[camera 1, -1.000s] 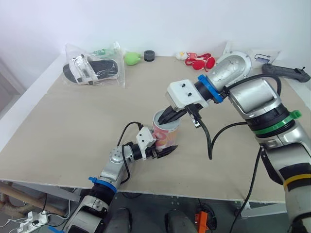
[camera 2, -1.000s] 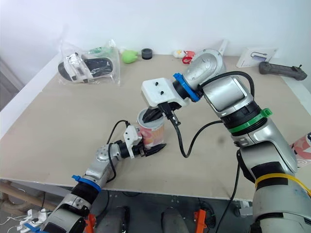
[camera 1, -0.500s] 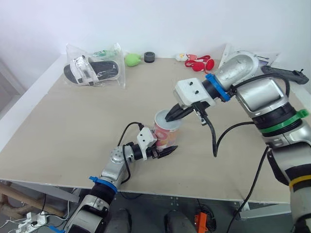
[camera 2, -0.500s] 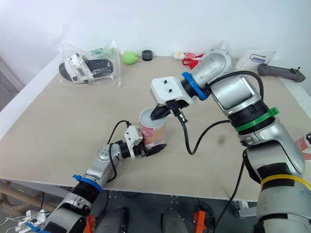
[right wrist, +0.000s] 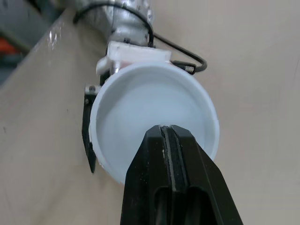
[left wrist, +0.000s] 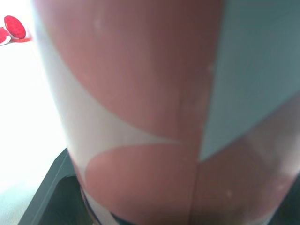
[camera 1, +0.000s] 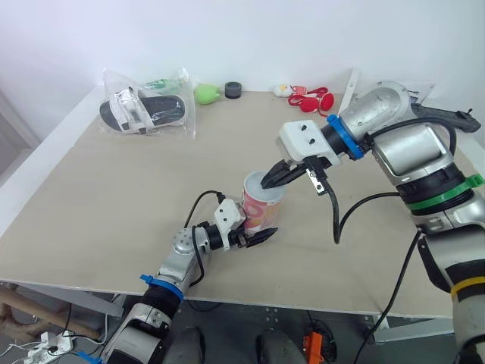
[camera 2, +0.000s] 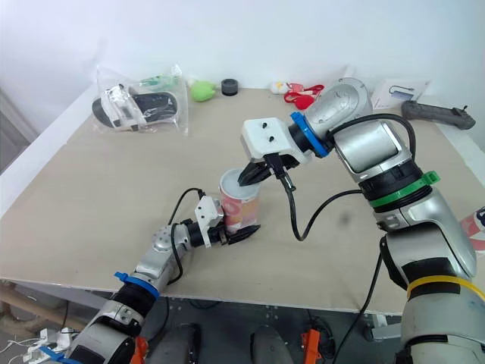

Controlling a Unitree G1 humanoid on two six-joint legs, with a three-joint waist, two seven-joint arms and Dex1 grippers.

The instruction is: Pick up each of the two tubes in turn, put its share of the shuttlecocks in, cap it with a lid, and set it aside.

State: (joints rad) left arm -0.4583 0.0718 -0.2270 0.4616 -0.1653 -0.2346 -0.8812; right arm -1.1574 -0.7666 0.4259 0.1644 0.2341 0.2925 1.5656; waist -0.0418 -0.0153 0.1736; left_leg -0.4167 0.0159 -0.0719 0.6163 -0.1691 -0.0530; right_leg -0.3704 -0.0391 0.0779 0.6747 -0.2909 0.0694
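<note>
Standing near the front edge of the table [camera 1: 114,197], the red, white and pale blue tube [camera 1: 260,214] is upright with a white lid [right wrist: 154,117] across its mouth. The left gripper [camera 1: 255,235] has its fingers clamped low around the tube's base. The right gripper [camera 1: 270,181] hangs just above the lid's rim with its fingers pressed together and nothing between them. Whether they touch the lid cannot be told.

The tube looks like light, thin-walled card or plastic. It is stiff enough to hold, but likely to tip if pushed from above without the low grip. A hold around the lower wall seems soundest, and the lid probably needs an even press at its centre to seat. No brand or writing can be read on the tube, only curved colour blocks.

Along the far edge lie bagged sandals [camera 1: 144,110], a green toy [camera 1: 205,92], a black roll [camera 1: 233,88] and red items [camera 1: 314,97].
</note>
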